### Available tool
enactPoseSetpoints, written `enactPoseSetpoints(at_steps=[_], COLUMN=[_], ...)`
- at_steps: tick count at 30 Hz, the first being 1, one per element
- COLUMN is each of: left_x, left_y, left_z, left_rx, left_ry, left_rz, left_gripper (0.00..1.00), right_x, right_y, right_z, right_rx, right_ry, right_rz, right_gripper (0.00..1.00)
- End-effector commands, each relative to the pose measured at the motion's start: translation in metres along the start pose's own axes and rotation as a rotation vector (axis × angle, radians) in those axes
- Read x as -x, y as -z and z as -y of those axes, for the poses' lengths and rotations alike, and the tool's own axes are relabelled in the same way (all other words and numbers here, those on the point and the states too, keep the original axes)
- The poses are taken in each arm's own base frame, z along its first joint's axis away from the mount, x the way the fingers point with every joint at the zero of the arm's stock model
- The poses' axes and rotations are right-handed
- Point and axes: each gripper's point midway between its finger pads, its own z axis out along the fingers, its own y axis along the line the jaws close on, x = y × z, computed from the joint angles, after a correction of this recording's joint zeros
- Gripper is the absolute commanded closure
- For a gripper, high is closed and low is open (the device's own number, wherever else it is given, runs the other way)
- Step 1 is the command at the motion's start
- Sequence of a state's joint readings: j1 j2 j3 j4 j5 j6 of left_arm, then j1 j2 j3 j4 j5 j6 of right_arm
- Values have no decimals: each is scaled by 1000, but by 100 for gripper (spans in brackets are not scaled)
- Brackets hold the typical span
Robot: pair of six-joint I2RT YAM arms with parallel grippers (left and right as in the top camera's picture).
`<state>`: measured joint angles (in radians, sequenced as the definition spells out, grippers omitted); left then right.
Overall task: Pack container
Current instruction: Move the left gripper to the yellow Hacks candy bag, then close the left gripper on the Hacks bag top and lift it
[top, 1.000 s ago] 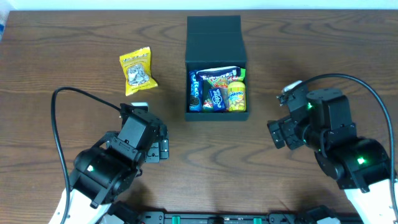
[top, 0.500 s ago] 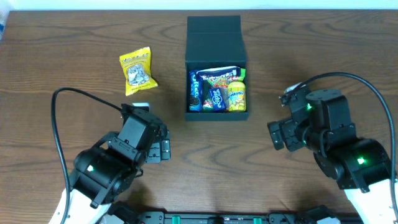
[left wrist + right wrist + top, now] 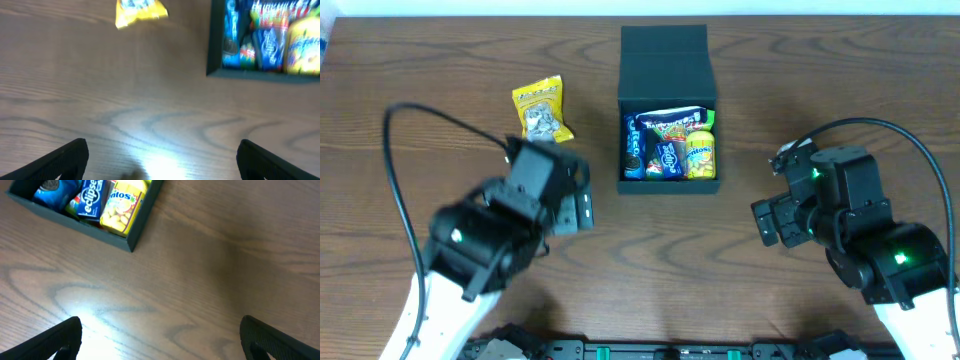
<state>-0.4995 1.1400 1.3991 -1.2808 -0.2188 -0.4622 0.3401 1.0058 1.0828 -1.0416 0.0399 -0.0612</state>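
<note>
Container (image 3: 668, 186) sits near the far edge of the table (image 3: 420, 60), midway along, lid open. Left gripper (image 3: 576, 205), jaws wide and empty, is nearer the loose yellow packet (image 3: 541, 113), which lies ahead-left of it, long axis near-to-far. Right gripper (image 3: 772, 218), also wide, hangs off the container's right.

Wooden table (image 3: 440, 60), container (image 3: 663, 55), yellow snack packet (image 3: 542, 113)

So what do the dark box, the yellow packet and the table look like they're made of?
The container looks like rigid cardboard, matte: flat panels, crisp edges, no glare. The yellow packet looks like crinkled glossy plastic film, possibly foil. The table shows wood grain with a light sheen; wood or laminate.
</note>
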Motion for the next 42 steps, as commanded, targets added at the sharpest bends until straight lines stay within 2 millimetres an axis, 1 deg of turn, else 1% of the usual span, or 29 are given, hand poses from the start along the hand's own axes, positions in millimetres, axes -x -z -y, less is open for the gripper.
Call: enactPoseSetpoints(at_steps=[1, 3, 5, 7, 8, 11, 14, 21, 23, 31, 36, 39, 42], left_x=[37, 53, 67, 78, 84, 90, 95, 100, 99, 97, 98, 101, 101], left_y=[6, 2, -7, -29, -49, -83, -115, -181, -194, -241, -264, -276, -287], left_z=[-6, -11, -12, -9, -13, -28, -38, -33, -29, -30, -33, -36, -43], left_rx=[52, 79, 79, 14, -9, 22, 48, 55, 43, 58, 71, 72, 100], left_ry=[-1, 7, 19, 17, 48, 102, 111, 63, 73, 109, 161, 177, 213], left_rz=[18, 6, -13, -71, -111, -174, -214, -269, -280, -306, -304, -289, -283], left_gripper=[5, 4, 5, 5, 4, 5, 4, 5, 5, 5, 4, 5, 5], right_x=[0, 0, 0, -1, -1, -1, -1, -1, -1, -1, -1, -1, -1], right_y=[1, 1, 1, 1, 1, 1, 1, 1, 1, 1, 1, 1, 1], right_z=[1, 1, 1, 1, 1, 1, 1, 1, 1, 1, 1, 1, 1], right_rx=[0, -1, -1, 0, 0, -1, -1, 0, 0, -1, -1, -1, -1], right_ry=[-18, -17, -17, -17, -17, -17, -17, -17, -17, -17, -17, -16, -16], right_rz=[2, 2, 2, -1, -2, -1, -2, -1, -1, -2, -2, -2, -2], right_gripper=[1, 1, 1, 1, 1, 1, 1, 1, 1, 1, 1, 1, 1])
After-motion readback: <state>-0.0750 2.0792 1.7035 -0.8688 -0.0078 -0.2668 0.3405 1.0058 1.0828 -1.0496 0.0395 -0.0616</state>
